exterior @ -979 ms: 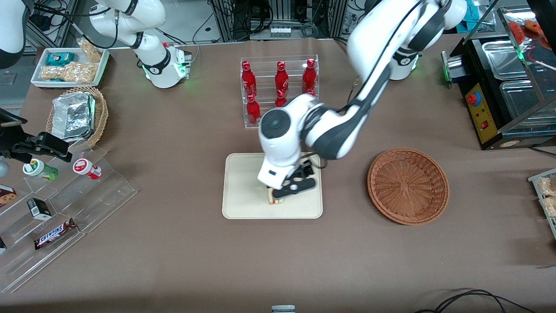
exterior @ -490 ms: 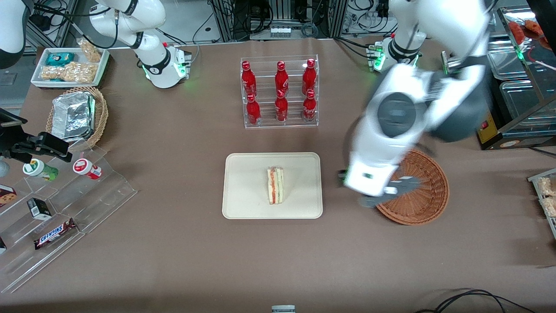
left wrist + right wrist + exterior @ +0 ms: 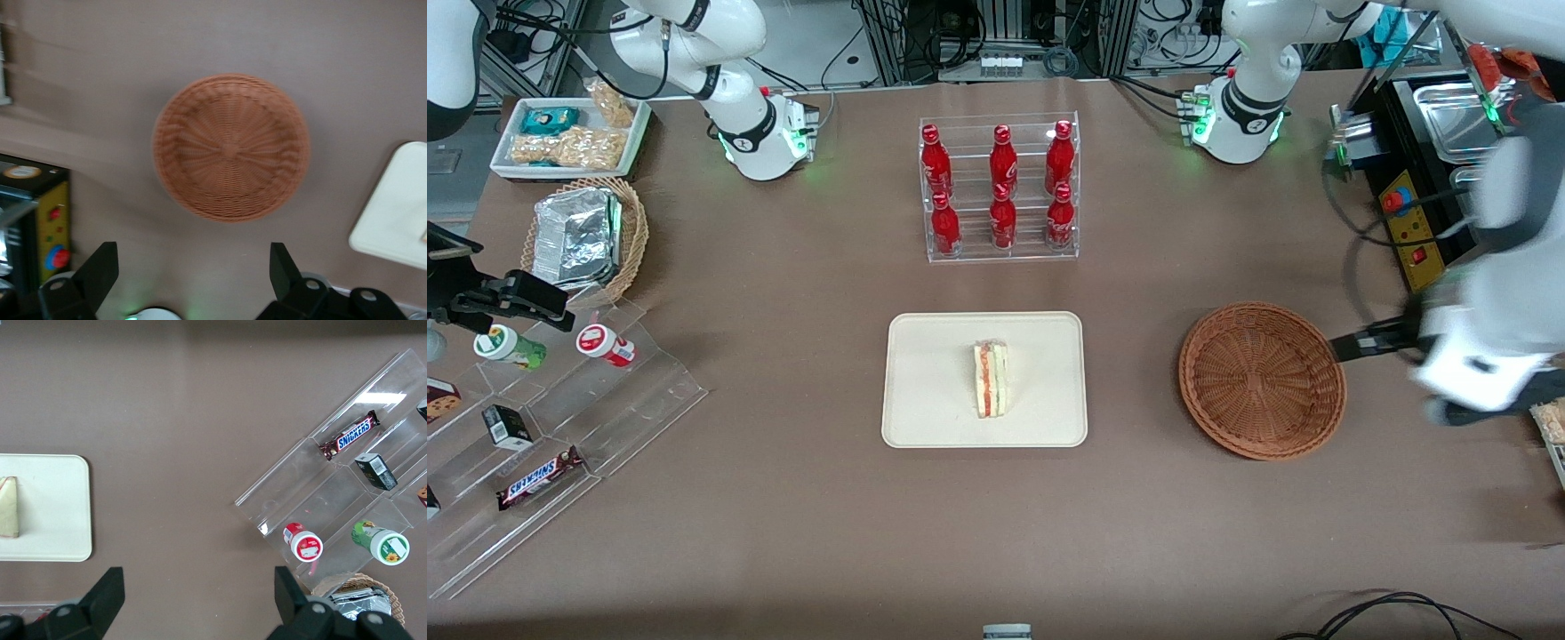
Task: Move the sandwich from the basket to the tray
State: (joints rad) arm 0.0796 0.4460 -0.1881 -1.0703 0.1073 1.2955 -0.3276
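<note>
The sandwich (image 3: 991, 380), a pale wedge with an orange-red and green cut edge, lies alone near the middle of the cream tray (image 3: 934, 391). The parked arm's wrist view also catches the sandwich (image 3: 8, 508) at the picture's edge. The reddish-brown wicker basket (image 3: 1263, 380) stands empty beside the tray, toward the working arm's end. My left gripper (image 3: 193, 270) is open with nothing between its fingers, high above the cloth, looking down on the basket (image 3: 230, 147) and a tray corner (image 3: 400, 213). Its white hand (image 3: 1480, 356) hovers past the basket, near the table's end.
A clear rack of red bottles (image 3: 1000, 191) stands farther from the camera than the tray. A black machine with red buttons (image 3: 1423, 222) is close to my hand. A tan basket with foil (image 3: 587, 236), a snack tray (image 3: 569, 133) and an acrylic stand (image 3: 560, 418) sit at the parked arm's end.
One second ago my gripper was above the sandwich over the tray. It rose, swept over the basket and now hangs past it. The sandwich stays on the tray.
</note>
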